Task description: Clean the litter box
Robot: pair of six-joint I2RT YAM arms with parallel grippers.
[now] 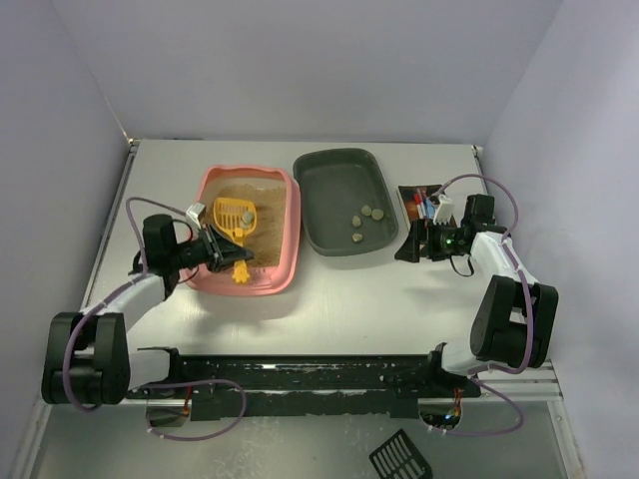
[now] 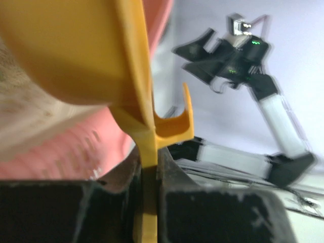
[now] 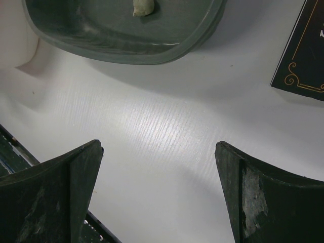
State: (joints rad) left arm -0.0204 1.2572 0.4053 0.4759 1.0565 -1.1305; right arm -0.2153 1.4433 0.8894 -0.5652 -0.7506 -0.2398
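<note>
Pink plastic with a wide rim, the litter box (image 1: 293,239) sits on the white table (image 1: 329,309) ahead of the left arm, with tan litter spread over its floor. Above the middle of the litter box hangs a yellow slotted scoop (image 1: 232,213), and a small greyish clump (image 1: 247,217) lies on its bowl. The scoop's handle (image 1: 241,273) runs back over the near rim of the litter box, where the left gripper (image 1: 230,255) is clamped tight on it. In the left wrist view the thin yellow handle (image 2: 148,172) is pinched between the two black fingers (image 2: 71,212), with the scoop bowl (image 2: 76,45) tilted above them and the pink wall (image 2: 71,147) close beside. Just to the right of the litter box lies a dark grey tray (image 1: 329,190) of similar size; whether the two rims touch I cannot tell. Four pale clumps (image 1: 366,212) sit in the half of that tray farther from the litter box. Beyond the grey tray, well apart from the litter box, the right gripper (image 1: 409,244) hovers low over bare table with its jaws spread wide and nothing between them. The right wrist view shows both fingers (image 3: 50,197) apart above the white surface (image 3: 162,126), with the grey tray's rim (image 3: 126,50) and one clump (image 3: 143,6) ahead. A dark card (image 1: 417,200) with red and blue marks lies by the right gripper.
</note>
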